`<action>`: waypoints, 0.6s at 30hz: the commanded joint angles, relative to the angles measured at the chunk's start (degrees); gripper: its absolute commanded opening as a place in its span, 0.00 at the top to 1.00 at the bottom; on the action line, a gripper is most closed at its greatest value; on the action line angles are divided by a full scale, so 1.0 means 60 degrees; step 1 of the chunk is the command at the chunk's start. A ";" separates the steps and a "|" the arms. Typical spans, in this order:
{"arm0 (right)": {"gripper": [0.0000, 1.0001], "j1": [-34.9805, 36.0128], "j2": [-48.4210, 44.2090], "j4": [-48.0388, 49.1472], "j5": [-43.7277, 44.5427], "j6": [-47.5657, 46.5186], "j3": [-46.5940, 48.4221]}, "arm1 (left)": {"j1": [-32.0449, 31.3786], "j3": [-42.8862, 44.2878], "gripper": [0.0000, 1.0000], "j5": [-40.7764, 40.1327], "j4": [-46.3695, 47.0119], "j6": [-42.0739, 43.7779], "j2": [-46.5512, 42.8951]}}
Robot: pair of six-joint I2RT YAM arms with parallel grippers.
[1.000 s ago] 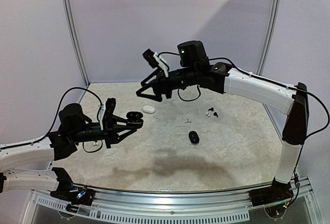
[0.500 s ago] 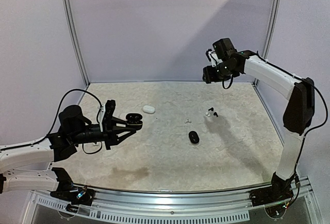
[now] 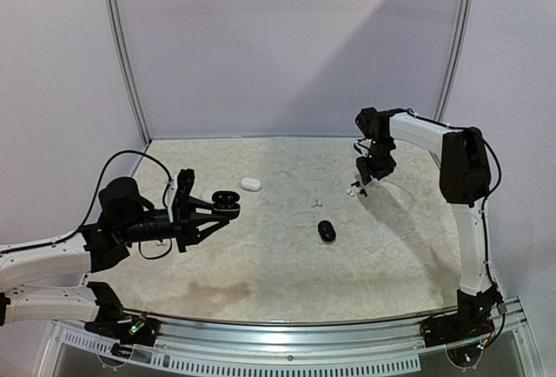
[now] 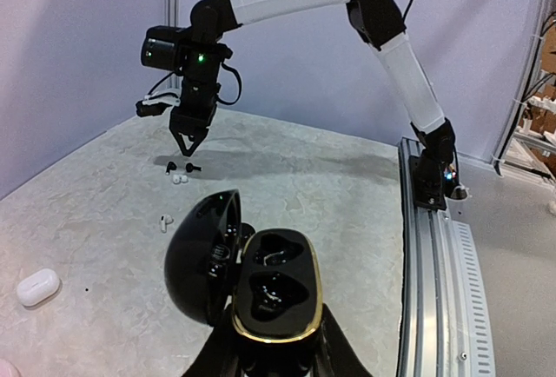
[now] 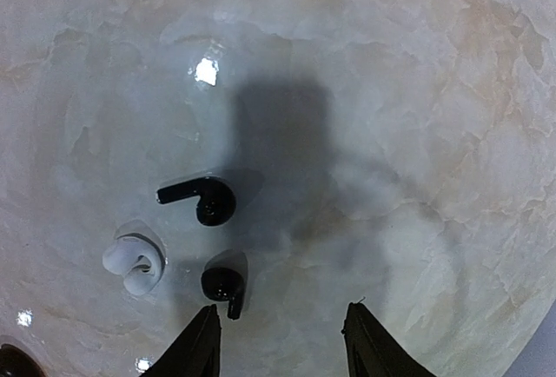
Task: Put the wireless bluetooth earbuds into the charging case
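Observation:
My left gripper (image 3: 223, 209) is shut on an open black charging case (image 3: 228, 198) and holds it above the table. In the left wrist view the case (image 4: 271, 294) has a gold rim, two empty sockets, and its lid swung open to the left. My right gripper (image 3: 368, 179) points down, open and empty, just above the table (image 5: 280, 329). Two black earbuds (image 5: 201, 200) (image 5: 223, 285) and a white earbud (image 5: 134, 263) lie just ahead of its left fingertip (image 5: 205, 320). This cluster also shows in the left wrist view (image 4: 181, 171). Another white earbud (image 3: 316, 204) lies apart.
A closed black case (image 3: 326, 231) lies mid-table. A closed white case (image 3: 251, 183) lies at the back left, also in the left wrist view (image 4: 37, 287). A metal rail (image 4: 432, 247) runs along the table edge by the right arm's base.
My right arm swung from the back middle of the table to the right and came down over the earbud cluster. My left gripper with the case stayed put.

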 commanded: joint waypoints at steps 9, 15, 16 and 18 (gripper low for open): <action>0.58 0.0009 0.0842 -0.0085 -0.0766 -0.0739 0.0519 | -0.0122 0.0016 1.00 0.0032 0.0143 0.0220 0.0045; 0.62 0.0010 0.1028 -0.0021 -0.1095 -0.0772 0.0551 | -0.0122 0.0025 1.00 0.0054 0.0117 0.0286 0.0060; 0.63 0.0001 0.1084 -0.0038 -0.1103 -0.0782 0.0573 | -0.0122 0.0032 1.00 0.0056 0.0114 0.0294 0.0063; 0.66 0.0008 0.1156 -0.0041 -0.1100 -0.0783 0.0592 | -0.0122 0.0037 1.00 0.0055 0.0100 0.0294 0.0072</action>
